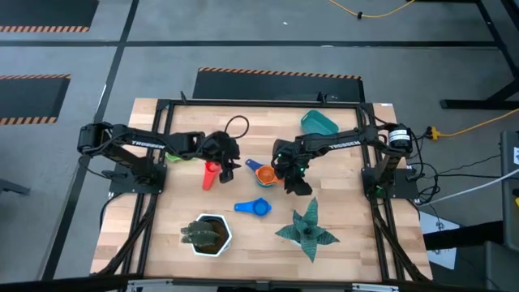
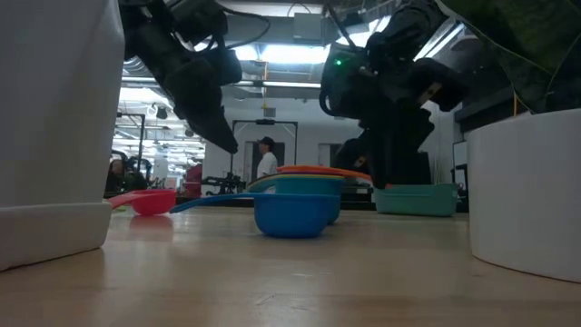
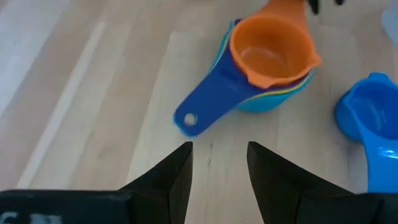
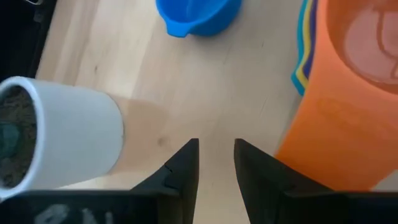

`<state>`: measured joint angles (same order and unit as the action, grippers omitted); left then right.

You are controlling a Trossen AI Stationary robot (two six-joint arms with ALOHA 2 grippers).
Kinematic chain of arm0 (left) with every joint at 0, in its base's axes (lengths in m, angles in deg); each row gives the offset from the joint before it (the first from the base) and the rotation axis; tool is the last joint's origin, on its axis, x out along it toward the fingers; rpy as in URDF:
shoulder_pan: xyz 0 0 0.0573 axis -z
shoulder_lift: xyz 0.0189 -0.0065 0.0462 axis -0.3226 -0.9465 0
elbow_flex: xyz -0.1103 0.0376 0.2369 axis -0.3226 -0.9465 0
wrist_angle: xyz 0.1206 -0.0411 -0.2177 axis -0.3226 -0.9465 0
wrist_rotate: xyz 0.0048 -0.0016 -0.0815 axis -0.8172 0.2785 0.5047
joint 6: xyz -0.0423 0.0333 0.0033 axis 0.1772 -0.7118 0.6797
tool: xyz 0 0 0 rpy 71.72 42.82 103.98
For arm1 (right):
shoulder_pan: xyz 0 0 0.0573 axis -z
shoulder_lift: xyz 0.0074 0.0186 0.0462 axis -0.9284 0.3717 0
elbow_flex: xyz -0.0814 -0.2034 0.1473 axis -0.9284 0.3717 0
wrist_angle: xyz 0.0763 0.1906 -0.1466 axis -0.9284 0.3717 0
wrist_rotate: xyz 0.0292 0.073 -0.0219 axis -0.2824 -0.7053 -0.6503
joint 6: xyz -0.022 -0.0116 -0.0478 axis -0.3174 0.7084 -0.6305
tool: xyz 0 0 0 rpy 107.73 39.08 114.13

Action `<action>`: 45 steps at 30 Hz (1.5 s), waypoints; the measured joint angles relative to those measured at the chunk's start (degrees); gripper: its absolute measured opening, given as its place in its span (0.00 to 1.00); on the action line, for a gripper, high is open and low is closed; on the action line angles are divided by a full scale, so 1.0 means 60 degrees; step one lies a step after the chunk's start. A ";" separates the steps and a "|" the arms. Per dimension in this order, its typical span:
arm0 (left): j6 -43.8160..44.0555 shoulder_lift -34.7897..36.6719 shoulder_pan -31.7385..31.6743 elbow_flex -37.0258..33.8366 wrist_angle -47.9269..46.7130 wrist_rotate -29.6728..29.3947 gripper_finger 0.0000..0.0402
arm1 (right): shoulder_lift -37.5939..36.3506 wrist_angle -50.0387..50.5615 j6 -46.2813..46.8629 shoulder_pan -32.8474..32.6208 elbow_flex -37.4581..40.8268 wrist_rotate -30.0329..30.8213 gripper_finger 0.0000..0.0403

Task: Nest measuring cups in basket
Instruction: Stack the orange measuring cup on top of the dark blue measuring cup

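A nested stack of measuring cups (image 1: pixel 263 173), orange cup (image 3: pixel 270 50) on top and a dark blue handle (image 3: pixel 208 102) sticking out, stands mid-table. A single blue cup (image 1: pixel 253 208) rests on its base nearer the front edge. A red cup (image 1: pixel 211 174) lies left of the stack. The teal basket (image 1: pixel 319 123) stands at the back, just right of centre, apart from all cups. My left gripper (image 3: pixel 217 155) hovers open above the table, between the red cup and the stack, pointing at the blue handle. My right gripper (image 4: pixel 216 155) is open with a narrow gap, close beside the orange cup (image 4: pixel 348 93).
A white hexagonal pot (image 1: pixel 207 235) with a dark plant stands near the front edge, and a green star-shaped plant (image 1: pixel 308 231) stands to its right. Bare wood lies between the stack and the basket (image 2: pixel 418 198). People show in the room behind the table.
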<state>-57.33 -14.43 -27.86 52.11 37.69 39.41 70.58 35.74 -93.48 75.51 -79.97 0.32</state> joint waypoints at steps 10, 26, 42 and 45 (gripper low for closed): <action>0.0001 -0.0815 0.0295 0.0005 0.0550 0.0018 0.36 | 0.0000 0.0021 0.0133 0.0202 -0.0007 0.0217 0.26; 0.0005 -0.1921 0.0288 0.0000 0.0898 0.0229 0.36 | 0.0000 -0.0033 0.0107 0.1040 -0.0015 0.0324 0.26; -0.0068 -0.1320 0.0049 0.0007 0.1134 -0.1171 0.36 | 0.0000 0.0048 0.0067 0.1188 -0.0018 0.0421 0.26; -0.0065 -0.1419 -0.0165 0.0007 0.1659 -0.1788 0.36 | 0.0000 0.0047 0.0065 0.1188 -0.0018 0.0421 0.26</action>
<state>-57.72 -22.95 -28.85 52.16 47.64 28.68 70.58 36.02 -93.09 82.64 -80.07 2.84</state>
